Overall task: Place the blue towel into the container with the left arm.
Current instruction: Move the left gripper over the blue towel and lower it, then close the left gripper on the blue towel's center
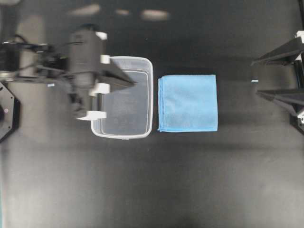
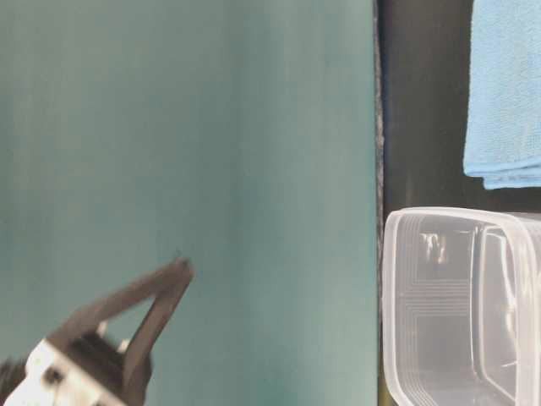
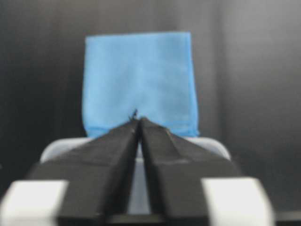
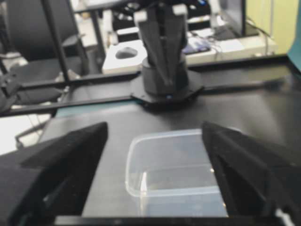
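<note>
The blue towel point(image 1: 188, 103) lies flat and folded square on the black table, just right of the container point(image 1: 152, 95), a clear empty tub. My left gripper point(image 1: 135, 83) hovers over the tub, its black fingers pressed together into one wedge pointing at the towel, holding nothing. In the left wrist view the fingertips of the left gripper point(image 3: 139, 120) meet in front of the towel point(image 3: 138, 80), above the tub's rim point(image 3: 211, 141). My right gripper point(image 1: 255, 77) waits at the right edge, open wide and empty, well clear of the towel.
The table-level view shows a teal wall, the tub's wall point(image 2: 397, 296), the towel's corner point(image 2: 507, 93) and one left finger point(image 2: 156, 309). From the right wrist, the tub point(image 4: 134, 155) sits between spread fingers point(image 4: 66, 160), with the left arm's base point(image 4: 164, 80) behind it.
</note>
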{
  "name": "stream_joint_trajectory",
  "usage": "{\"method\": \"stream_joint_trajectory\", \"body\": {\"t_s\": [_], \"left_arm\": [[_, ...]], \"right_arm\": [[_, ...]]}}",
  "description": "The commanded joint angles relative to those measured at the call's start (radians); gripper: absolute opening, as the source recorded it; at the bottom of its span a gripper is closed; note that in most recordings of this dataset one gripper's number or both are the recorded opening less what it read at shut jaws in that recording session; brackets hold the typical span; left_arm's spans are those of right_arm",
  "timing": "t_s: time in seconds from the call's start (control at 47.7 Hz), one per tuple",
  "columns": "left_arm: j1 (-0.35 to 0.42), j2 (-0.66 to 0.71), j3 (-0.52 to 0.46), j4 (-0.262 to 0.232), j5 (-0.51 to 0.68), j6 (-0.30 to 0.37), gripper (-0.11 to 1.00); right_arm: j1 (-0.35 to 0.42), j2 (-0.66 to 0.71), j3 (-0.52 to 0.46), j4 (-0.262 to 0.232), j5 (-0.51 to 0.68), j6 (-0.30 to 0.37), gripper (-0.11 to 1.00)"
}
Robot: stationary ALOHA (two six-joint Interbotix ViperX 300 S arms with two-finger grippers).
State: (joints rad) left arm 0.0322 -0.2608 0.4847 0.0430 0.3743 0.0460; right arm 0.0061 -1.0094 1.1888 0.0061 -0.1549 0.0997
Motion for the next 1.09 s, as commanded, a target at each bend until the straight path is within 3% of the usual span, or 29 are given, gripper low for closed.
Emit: {"method": "stream_joint_trajectory", "body": {"t_s": [0.0,0.189,0.294,0.504,0.713,1.07], "left_arm": [[0.014,0.063,-0.094,0.003,0.046,0.002,0.2],[0.018,0.215,-0.23,0.003,0.106,0.003,0.74],[0.02,0.311,-0.302,0.002,0.12,0.003,0.91],[0.018,0.525,-0.476,0.003,0.163,0.003,0.9],[0.018,0.703,-0.623,0.003,0.281,0.009,0.9],[0.015,0.853,-0.65,0.002,0.307,0.044,0.9]], "right_arm": [[-0.002,-0.011,-0.008,0.003,-0.003,0.002,0.79],[-0.002,-0.054,-0.005,0.002,-0.002,0.002,0.75],[0.0,-0.072,-0.003,0.002,0.006,0.002,0.75],[0.0,-0.095,-0.002,0.002,0.048,0.002,0.75],[-0.002,-0.103,-0.003,0.002,0.054,0.003,0.75],[0.0,-0.132,-0.006,0.003,0.055,0.002,0.75]]}}
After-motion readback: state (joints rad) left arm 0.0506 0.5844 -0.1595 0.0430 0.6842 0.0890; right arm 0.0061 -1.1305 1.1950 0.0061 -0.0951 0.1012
